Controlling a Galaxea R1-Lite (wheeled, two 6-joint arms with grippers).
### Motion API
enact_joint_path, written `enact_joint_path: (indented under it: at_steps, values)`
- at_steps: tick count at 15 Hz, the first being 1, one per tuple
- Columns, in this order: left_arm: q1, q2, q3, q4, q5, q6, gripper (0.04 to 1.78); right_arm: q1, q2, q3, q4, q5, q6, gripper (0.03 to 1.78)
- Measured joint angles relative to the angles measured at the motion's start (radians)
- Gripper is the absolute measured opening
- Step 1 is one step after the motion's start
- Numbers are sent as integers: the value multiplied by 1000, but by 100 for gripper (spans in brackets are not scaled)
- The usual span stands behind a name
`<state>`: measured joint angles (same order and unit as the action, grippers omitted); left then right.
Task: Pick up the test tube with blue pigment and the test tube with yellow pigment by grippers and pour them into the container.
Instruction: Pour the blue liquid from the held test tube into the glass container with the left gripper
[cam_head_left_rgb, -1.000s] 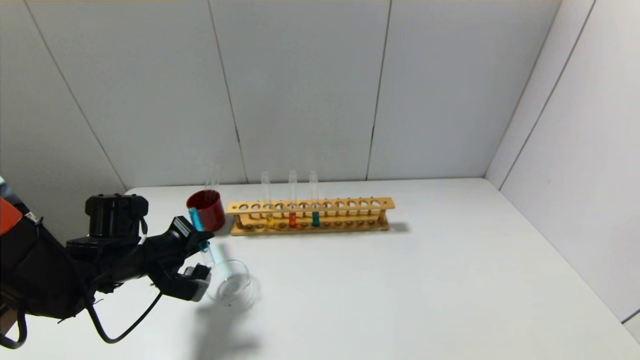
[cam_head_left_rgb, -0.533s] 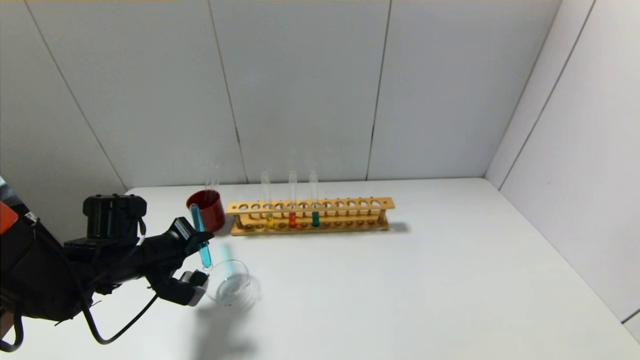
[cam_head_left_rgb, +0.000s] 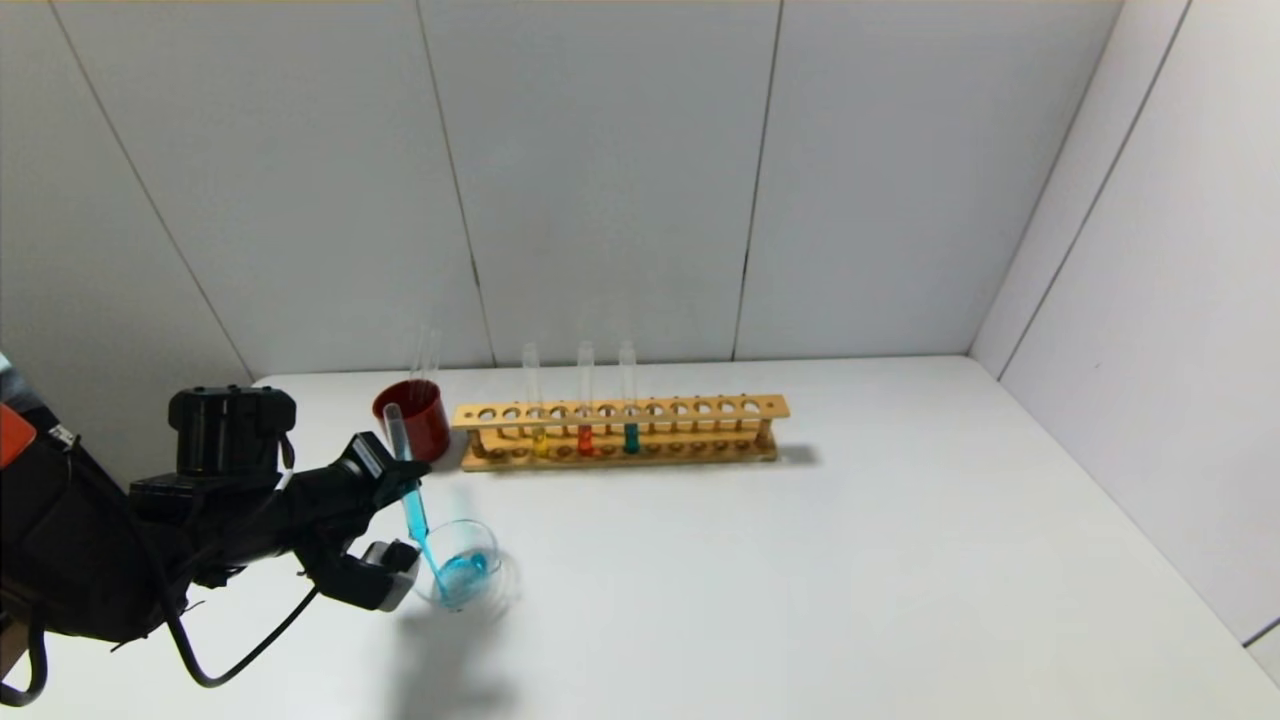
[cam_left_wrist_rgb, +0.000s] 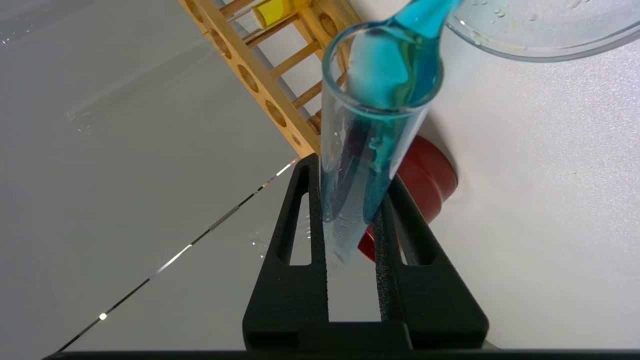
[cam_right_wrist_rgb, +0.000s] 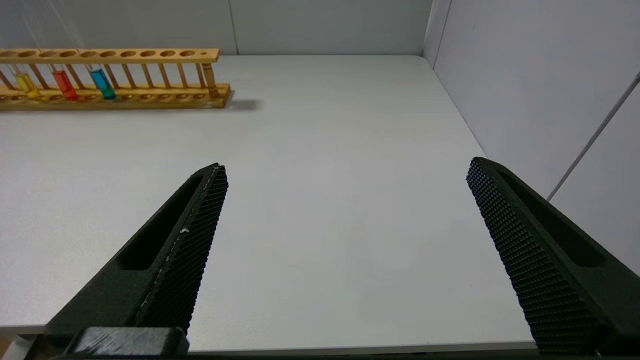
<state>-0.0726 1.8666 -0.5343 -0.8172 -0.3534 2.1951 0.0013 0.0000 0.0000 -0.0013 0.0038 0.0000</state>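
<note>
My left gripper (cam_head_left_rgb: 402, 522) is shut on the test tube with blue pigment (cam_head_left_rgb: 412, 505), held tilted with its mouth down over the container (cam_head_left_rgb: 480, 590). In the left wrist view the black fingers (cam_left_wrist_rgb: 310, 210) clamp the tube (cam_left_wrist_rgb: 370, 150), and blue liquid streams from its mouth toward the clear dish (cam_left_wrist_rgb: 540, 45). Blue liquid pools in the dish. The test tube with yellow pigment (cam_head_left_rgb: 538, 438) (cam_right_wrist_rgb: 26, 85) stands upright in the wooden rack (cam_head_left_rgb: 700, 410). My right gripper (cam_right_wrist_rgb: 347, 167) hangs open over the table's near right side, holding nothing.
A dark-red cup (cam_head_left_rgb: 418, 425) stands just left of the rack, close behind the held tube. An orange-red tube (cam_head_left_rgb: 585, 438) and a teal-green tube (cam_head_left_rgb: 631, 437) also stand in the rack. White walls close the table at the back and right.
The left gripper tipped the tube further. The blue liquid ran from the tube's bottom to its mouth and now pours into the dish, which was clear before.
</note>
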Motion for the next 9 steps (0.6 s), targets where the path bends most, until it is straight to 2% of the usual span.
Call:
enact_joint_path:
  at_steps: [9]
  values:
    - [-7, -17, -4, -14, 8, 54, 32, 0, 0, 0, 0, 0, 0, 175]
